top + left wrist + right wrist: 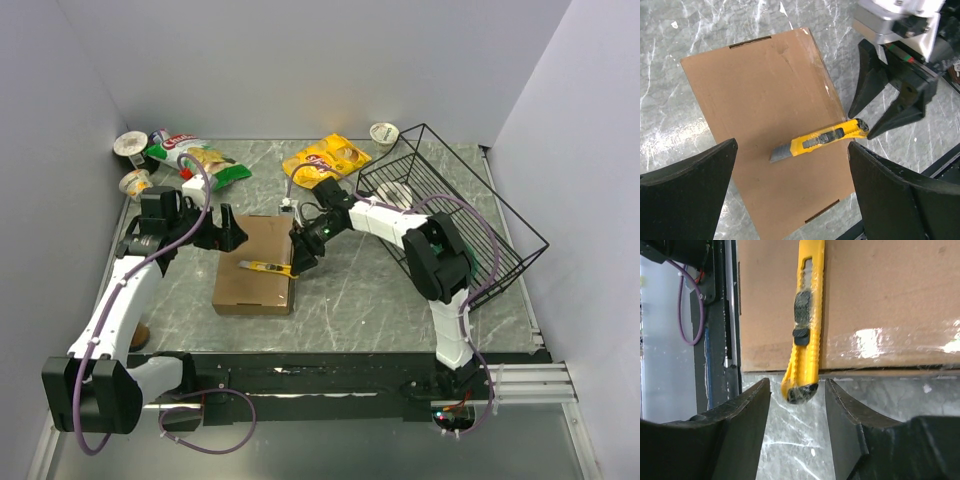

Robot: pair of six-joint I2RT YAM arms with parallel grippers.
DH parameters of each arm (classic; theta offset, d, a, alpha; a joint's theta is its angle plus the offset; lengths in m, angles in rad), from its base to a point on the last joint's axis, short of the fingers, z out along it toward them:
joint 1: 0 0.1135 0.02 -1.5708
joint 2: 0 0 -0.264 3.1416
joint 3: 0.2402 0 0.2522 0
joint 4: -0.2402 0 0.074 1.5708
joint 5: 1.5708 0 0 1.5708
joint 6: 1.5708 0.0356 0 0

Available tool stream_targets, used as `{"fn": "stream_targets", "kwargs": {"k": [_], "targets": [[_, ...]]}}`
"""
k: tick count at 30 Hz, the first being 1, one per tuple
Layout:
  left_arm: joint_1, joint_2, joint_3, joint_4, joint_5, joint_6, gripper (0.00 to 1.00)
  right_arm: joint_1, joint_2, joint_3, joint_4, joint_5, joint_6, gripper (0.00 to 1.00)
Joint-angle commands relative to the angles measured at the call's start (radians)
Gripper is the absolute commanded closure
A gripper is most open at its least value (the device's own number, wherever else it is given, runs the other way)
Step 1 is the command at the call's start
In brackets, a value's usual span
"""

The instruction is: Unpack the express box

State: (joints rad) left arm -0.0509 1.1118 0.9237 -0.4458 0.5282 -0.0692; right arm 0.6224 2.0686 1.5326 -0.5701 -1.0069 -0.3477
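Observation:
The express box (250, 290) is a flat brown cardboard mailer lying closed on the marble table, also in the left wrist view (760, 85) and the right wrist view (880, 295). A yellow utility knife (266, 267) lies across its lid, and its black rear end overhangs the box's right edge (801, 392). My right gripper (797, 381) is open, one finger on each side of that rear end with a small gap on both sides. My left gripper (792, 146) hangs wide open above the box near its left edge (222, 230), holding nothing.
A black wire basket (500, 230) stands tilted at the back right with a round container inside. A yellow snack bag (325, 160) lies behind the box. Green and red bags (195, 155) and two cups (130, 145) fill the back left corner. Another cup (383, 132) stands at the back.

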Motion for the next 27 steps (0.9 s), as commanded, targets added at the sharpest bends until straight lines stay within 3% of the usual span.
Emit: {"fn": "stream_targets", "kwargs": {"k": [1, 8, 13, 16, 21, 27], "targets": [[0.005, -0.009, 0.003, 0.025, 0.033, -0.017, 0.02, 0.016, 0.034, 0.055, 0.009, -0.024, 0.010, 0.47], [0.010, 0.002, 0.017, 0.025, 0.102, -0.008, 0.02, 0.028, 0.054, 0.060, 0.021, -0.012, 0.022, 0.52], [0.022, 0.029, 0.020, 0.039, 0.159, 0.006, 0.01, 0.028, 0.048, 0.070, -0.025, -0.016, -0.022, 0.84], [0.023, 0.055, 0.038, 0.035, 0.226, 0.048, 0.01, 0.023, 0.025, 0.099, -0.089, -0.013, -0.074, 0.95], [0.022, 0.086, 0.144, -0.094, 0.416, 0.296, 0.06, -0.007, -0.088, 0.182, -0.223, 0.046, -0.233, 1.00], [-0.012, 0.181, 0.352, -0.322, 0.470, 0.647, 0.10, -0.020, -0.183, 0.339, -0.466, 0.227, -0.572, 1.00]]}}
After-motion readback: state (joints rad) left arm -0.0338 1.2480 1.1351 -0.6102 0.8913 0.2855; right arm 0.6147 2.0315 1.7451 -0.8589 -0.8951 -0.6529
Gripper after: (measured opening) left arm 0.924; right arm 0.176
